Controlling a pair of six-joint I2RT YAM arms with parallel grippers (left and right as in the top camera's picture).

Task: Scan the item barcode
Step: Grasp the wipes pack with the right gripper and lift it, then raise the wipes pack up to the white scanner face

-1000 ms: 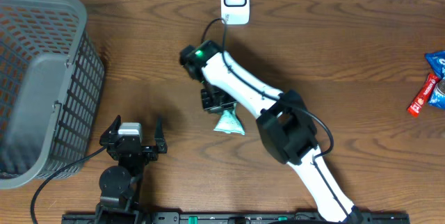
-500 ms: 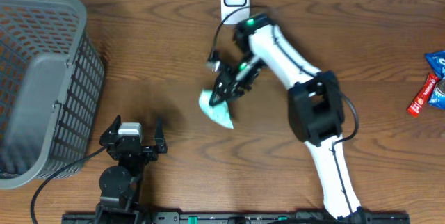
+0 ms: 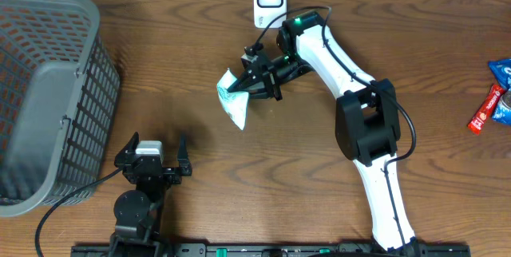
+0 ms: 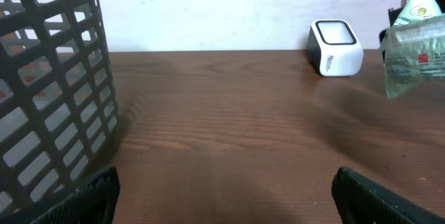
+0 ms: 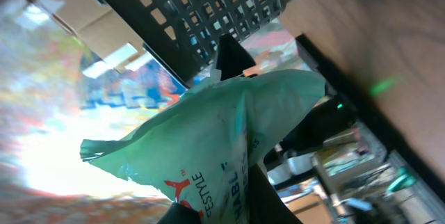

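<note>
Our right gripper (image 3: 242, 89) is clamped on a pale green snack packet (image 3: 232, 102), jaws nearly together, pinching it near one edge. In the right wrist view the packet (image 5: 208, 140) fills the middle of the frame, crumpled, with red and dark print on it, and a dark finger (image 5: 233, 53) shows above it. We cannot make out a barcode on any face shown.

In the overhead view the packet hangs from the fingers toward the left arm's side. The left wrist view shows it (image 4: 415, 43) raised off the wooden table (image 3: 415, 49). The right arm reaches across the table's middle, with a green light lit near its wrist.

The white barcode scanner (image 3: 270, 0) stands at the far edge of the table. The packet is near it, a little in front and to the left, and not touching it. In the left wrist view the scanner (image 4: 336, 46) stands upright just left of the packet.

Our left gripper (image 3: 156, 147) sits near its base with its fingers spread wide and nothing between them. The grey plastic basket (image 3: 48, 97) stands just to its left. Well apart, at the table's right edge, lie a red wrapper (image 3: 485, 112) and a blue wrapper (image 3: 503, 71).
</note>
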